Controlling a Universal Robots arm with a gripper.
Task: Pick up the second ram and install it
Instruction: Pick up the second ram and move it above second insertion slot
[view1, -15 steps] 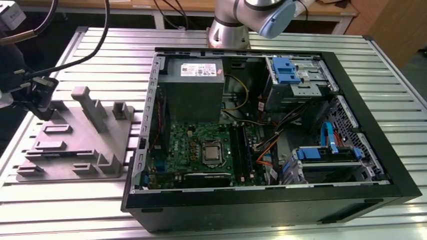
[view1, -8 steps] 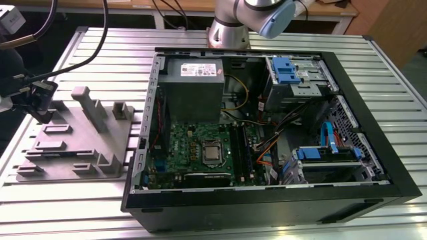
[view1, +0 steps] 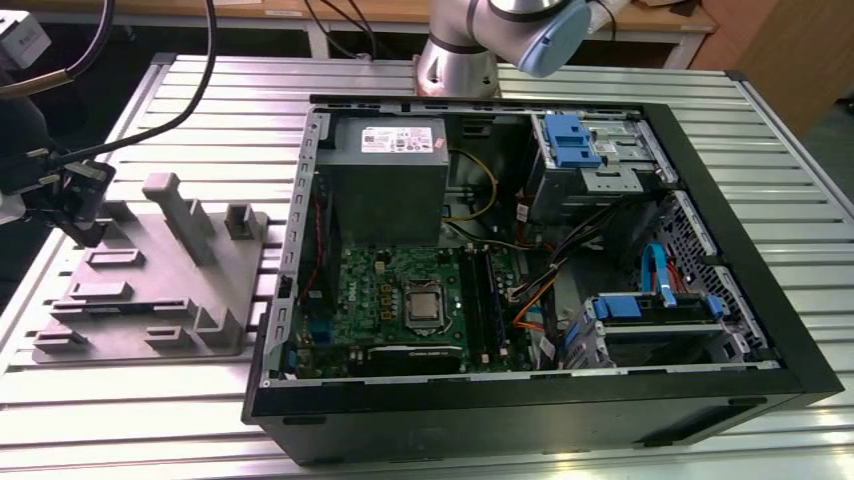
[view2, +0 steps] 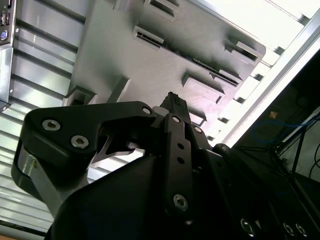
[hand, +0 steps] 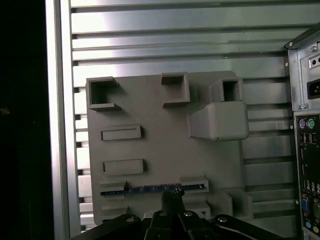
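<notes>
Gripper (hand: 172, 196) at second ram (hand: 145, 189) in tray (hand: 150, 102)

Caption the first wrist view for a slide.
Gripper at the second ram, which stands on edge in a slot of the grey tray beside the computer case.
</notes>
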